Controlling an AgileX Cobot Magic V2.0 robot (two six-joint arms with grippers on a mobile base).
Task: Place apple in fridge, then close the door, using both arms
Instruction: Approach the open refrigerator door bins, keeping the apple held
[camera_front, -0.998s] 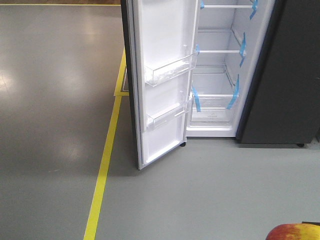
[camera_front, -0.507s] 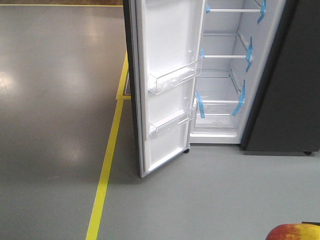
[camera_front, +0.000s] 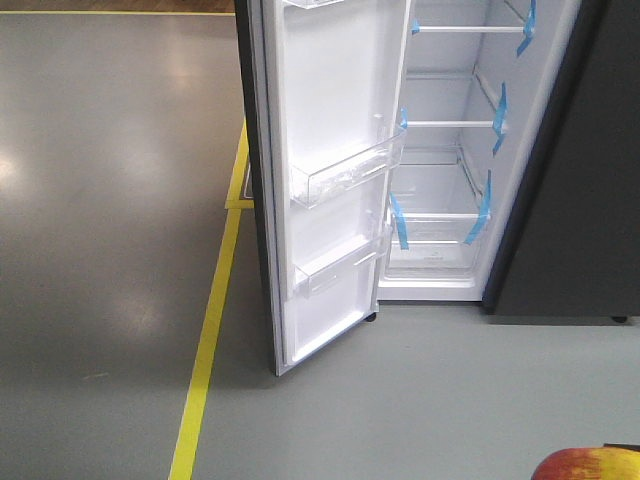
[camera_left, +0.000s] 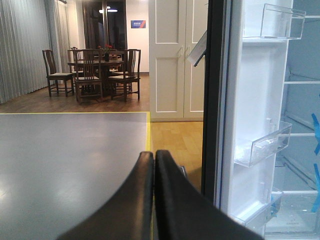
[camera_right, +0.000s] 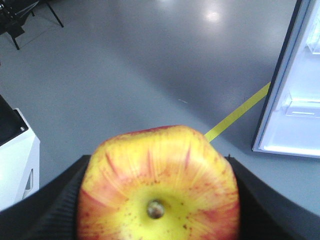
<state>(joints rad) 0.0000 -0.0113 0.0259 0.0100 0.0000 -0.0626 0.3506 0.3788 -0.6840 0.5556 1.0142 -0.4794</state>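
Glossy red-and-yellow skin fills the right wrist view. The apple (camera_right: 157, 185) sits squeezed between the right gripper's (camera_right: 159, 205) ribbed-looking black fingers (camera_right: 50, 215), stem dimple facing the camera. So it's gripped firm, but nowhere near a shelf yet.

The left gripper (camera_left: 154, 162) has its smooth curved fingers pressed together on nothing.

Ahead of both sets of fingers is shiny grey floor (camera_front: 110, 200) with a yellow line (camera_front: 205, 350). Beyond that the door (camera_front: 330, 100) stands wide open, white plastic inside with clear bins (camera_front: 345, 175). Past it the fridge (camera_front: 440, 100) shows white walls and glass shelves marked with blue tape (camera_front: 497, 105).

My read is that the pickup is done, with the placing and door-closing both left. Which shelf is reachable I can't really tell from here.
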